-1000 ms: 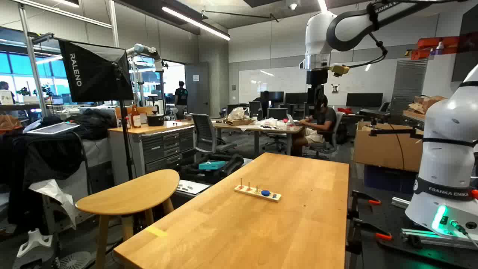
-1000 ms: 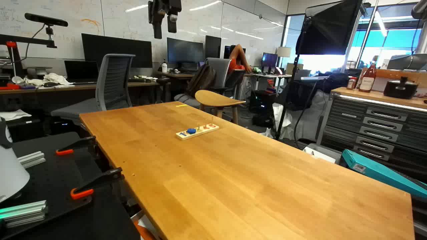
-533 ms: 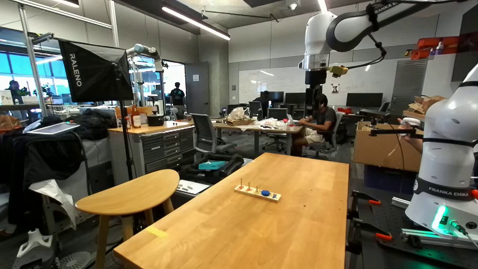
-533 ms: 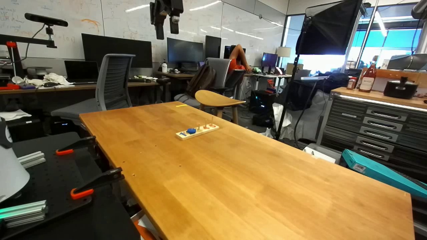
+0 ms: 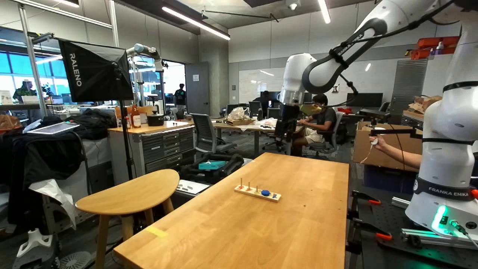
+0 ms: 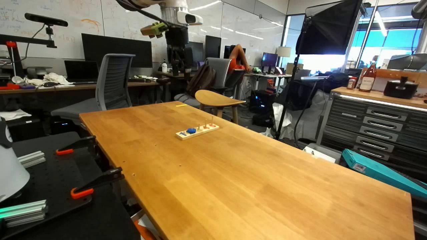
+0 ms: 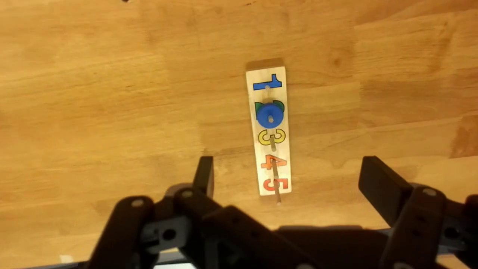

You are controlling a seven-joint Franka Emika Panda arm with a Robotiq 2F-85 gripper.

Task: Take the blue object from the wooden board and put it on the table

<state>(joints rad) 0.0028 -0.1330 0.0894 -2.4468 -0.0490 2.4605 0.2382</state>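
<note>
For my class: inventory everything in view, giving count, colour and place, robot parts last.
Table: one, light wood, centre.
Wooden board: one, pale, on the table.
Printed numerals: five, multicoloured, on the board.
Pegs: five, brown, on the board.
Blue object: one, blue, around the peg at 2.
Stool: one, light brown, beside the table.
Clamps: two, black-and-orange, at the table's edge.
Teal box: one, teal, beside the table.
Softbox: one, black, background.
Drawer cabinet: one, grey, background.
Office chairs: several, grey, background.
Monitors: several, black, background.
People: several, mixed clothing, background.
Smaller clutter: uncounted, mixed colours, background.
Robot arm: one, white, beside the table.
Gripper: one, black, open, above the table.
</note>
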